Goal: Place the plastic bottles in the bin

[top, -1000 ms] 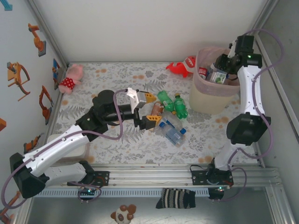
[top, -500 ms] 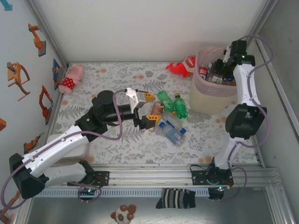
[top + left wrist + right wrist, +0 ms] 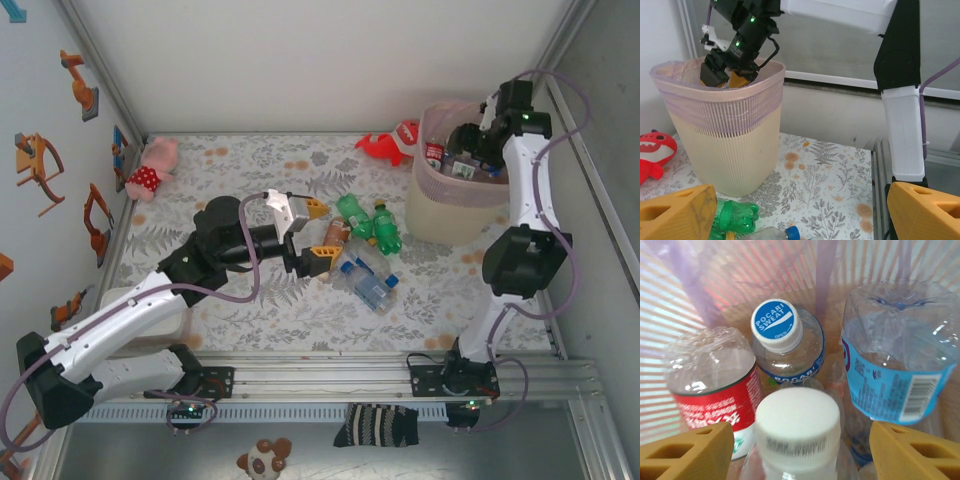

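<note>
Right gripper [image 3: 800, 452]: you had it down inside the bin [image 3: 440, 215], fingers parted, with a gap on either side of the white-capped bottle [image 3: 797, 425] between them, so nothing was gripped. Under it lay a blue-capped bottle [image 3: 776, 326], a red-labelled bottle [image 3: 715, 390] and a blue-labelled bottle [image 3: 895, 360].

Left gripper [image 3: 320, 232]: it stood wide and held nothing, high above the cluster of bottles [image 3: 368, 280] on the table [image 3: 250, 170] left of the bin. Two green bottles [image 3: 356, 216] were among them.

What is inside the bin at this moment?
Inside the bin: a blue-capped bottle, a red-labelled bottle, a blue-labelled bottle and a white-capped bottle. They cover the bottom and anything beneath.
</note>
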You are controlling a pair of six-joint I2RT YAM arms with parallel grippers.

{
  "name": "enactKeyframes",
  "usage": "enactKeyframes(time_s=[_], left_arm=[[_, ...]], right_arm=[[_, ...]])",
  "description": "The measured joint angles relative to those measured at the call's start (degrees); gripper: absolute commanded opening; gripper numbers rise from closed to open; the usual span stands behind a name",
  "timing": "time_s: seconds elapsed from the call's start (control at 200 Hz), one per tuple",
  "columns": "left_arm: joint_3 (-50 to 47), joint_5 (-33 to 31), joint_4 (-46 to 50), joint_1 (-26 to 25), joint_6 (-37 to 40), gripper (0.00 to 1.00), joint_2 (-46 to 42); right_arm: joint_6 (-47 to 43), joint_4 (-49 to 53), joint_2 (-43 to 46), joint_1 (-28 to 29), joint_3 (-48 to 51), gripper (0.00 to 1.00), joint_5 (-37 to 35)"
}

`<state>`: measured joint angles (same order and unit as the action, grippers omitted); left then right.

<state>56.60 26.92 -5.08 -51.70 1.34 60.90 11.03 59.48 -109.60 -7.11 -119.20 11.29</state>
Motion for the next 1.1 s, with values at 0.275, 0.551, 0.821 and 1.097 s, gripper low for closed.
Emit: enactKeyframes(time_s=[0.275,0.551,0.821,1.097], left_arm=[[-0.04,-0.57,0.0,0.07,-0.79,0.88,0.02],[-0.13,-1.49,-0.02,0.04,-1.01,0.86,0.02],[-1.27,-5.68,0.02,0.44,-2.64,0.84,0.04],[-1.22,-13.16,2.56,1.51,-5.2,0.84,2.08]], right_arm=[[-0.37,0.22,5.09,0.24,-0.33,0.49,0.55],[-0.17,-2.08,4.48,0.61,4.44,0.37,2.16],[-0.17,-5.9,1.92,0.55,7.28,0.35,2.86],[-0.17,-4.2,3.85,0.55,6.86,0.48,2.64]])
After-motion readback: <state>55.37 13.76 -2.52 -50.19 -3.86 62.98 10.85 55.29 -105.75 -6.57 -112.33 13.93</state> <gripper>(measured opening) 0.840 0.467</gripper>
